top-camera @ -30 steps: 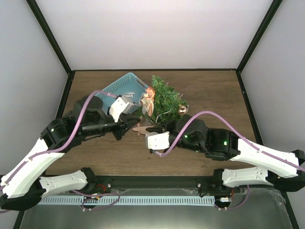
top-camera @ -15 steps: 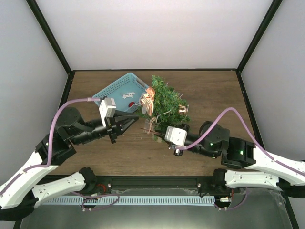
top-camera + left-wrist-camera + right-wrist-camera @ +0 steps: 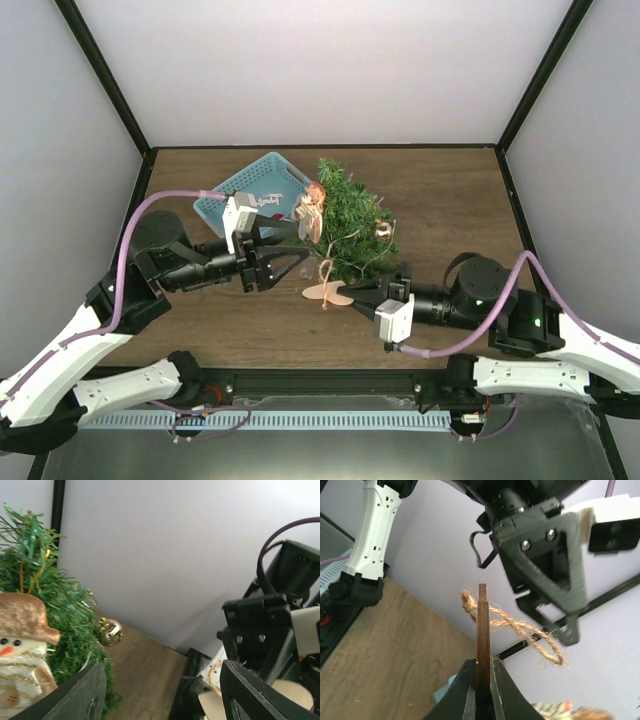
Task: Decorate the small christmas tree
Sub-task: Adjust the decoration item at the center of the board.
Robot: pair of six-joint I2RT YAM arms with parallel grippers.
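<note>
The small christmas tree (image 3: 350, 222) stands mid-table, with a snowman ornament (image 3: 312, 210) on its left side and a gold bauble (image 3: 383, 230) on its right. In the left wrist view the tree (image 3: 45, 605), the snowman (image 3: 20, 650) and the bauble (image 3: 111, 631) fill the left. My right gripper (image 3: 352, 294) is shut on a flat wooden ornament (image 3: 325, 292) in front of the tree. That ornament (image 3: 482, 625) shows edge-on between the right gripper (image 3: 482, 666) jaws, its twine loop (image 3: 530, 635) hanging free. My left gripper (image 3: 292, 262) stands open just left of the ornament, holding nothing, as the left wrist view (image 3: 162, 675) also shows.
A light-blue plastic basket (image 3: 250, 188) lies behind my left arm, touching the tree's left side. Black frame posts (image 3: 518, 120) rise at the table's back corners. The two grippers face each other a short gap apart.
My left gripper, shut before, has opened and shifted right toward the ornament. My right arm has drawn back toward the near right with the wooden ornament.
</note>
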